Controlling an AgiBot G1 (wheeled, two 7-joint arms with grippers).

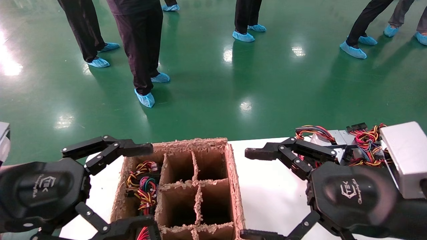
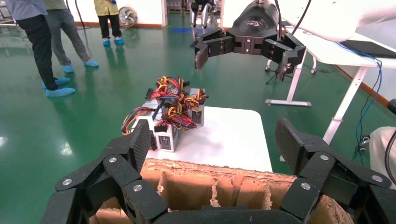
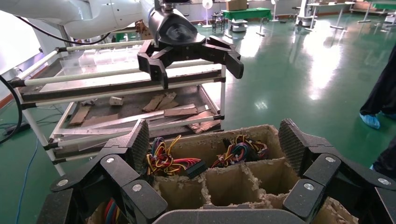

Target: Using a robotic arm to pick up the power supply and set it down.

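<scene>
Head view: the white table [image 1: 270,186] carries a frayed cardboard crate [image 1: 186,190] with divider cells; the cells at centre and on its right side gape open, while the column at 9 o'clock is stuffed with wires. Bare tabletop runs between the crate's right wall and the right gripper [image 1: 248,193]. At 2 o'clock the power supplies [image 1: 337,140] sit bunched at the table's far right corner, wires [image 1: 367,141] piled on top. Beyond the far edge, green floor [image 1: 213,83] with people [image 1: 140,43] standing well back. The right gripper is spread wide, holding nothing, upper finger reaching past the supplies toward the crate. The left gripper [image 1: 133,186] is spread wide over the crate's left side, also holding nothing.

Left wrist view: left gripper [image 2: 212,140] fingers splayed wide above the crate [image 2: 210,186] rim; supplies [image 2: 173,121] at 11 o'clock near the table's [image 2: 233,135] far edge, the right gripper [image 2: 243,53] hanging above and apart from them.

Right wrist view: right gripper [image 3: 215,144] wide, unladen, to the right of the crate [image 3: 233,172]; left gripper [image 3: 191,60] opposite at 12 o'clock, a rack [image 3: 116,93] behind it.
</scene>
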